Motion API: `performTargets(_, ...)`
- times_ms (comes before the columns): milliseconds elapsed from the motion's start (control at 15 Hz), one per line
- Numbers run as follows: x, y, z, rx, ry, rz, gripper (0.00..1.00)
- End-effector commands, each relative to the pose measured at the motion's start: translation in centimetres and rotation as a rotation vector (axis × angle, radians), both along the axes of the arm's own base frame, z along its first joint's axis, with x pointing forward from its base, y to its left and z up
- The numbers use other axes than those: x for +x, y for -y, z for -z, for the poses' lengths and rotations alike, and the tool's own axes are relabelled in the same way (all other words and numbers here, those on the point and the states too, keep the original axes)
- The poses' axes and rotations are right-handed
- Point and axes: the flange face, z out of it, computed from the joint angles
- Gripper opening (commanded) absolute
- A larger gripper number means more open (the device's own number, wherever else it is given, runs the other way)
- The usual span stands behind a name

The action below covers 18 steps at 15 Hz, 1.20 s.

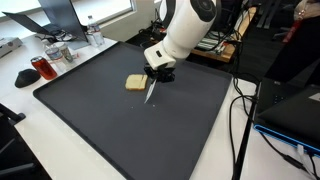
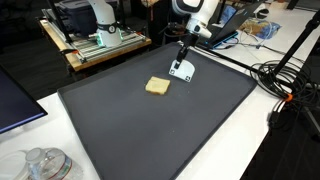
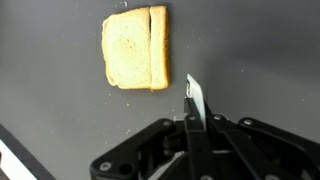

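While my tool [image 3: 191,122] is clamped on the knife [image 3: 194,98], blade just beside the bread [image 3: 128,48] lying mid-tabletop [image 3: 260,50], I'd call this the cutting step: next needs the edge aligned over the bread.

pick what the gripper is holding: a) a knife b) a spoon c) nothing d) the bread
a: in the wrist view the gripper is shut on a knife, whose pale blade sticks out from between the fingers, beside the bread and apart from it.
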Motion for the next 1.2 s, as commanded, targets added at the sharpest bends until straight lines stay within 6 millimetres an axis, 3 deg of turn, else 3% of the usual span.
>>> performTargets(0, 0.5, 1.1, -1.7, 0.020, -0.003, 0.023, 0.01)
performTargets(333, 2.0, 4.5, -4.8, 0.155, -0.047, 0.061, 0.01)
performTargets(733, 4.1, 11.2, -9.3, 0.359, -0.067, 0.141, 0.01)
performTargets(1133, 4.9, 17.9, -11.8, 0.567, -0.085, 0.192, 0.01)
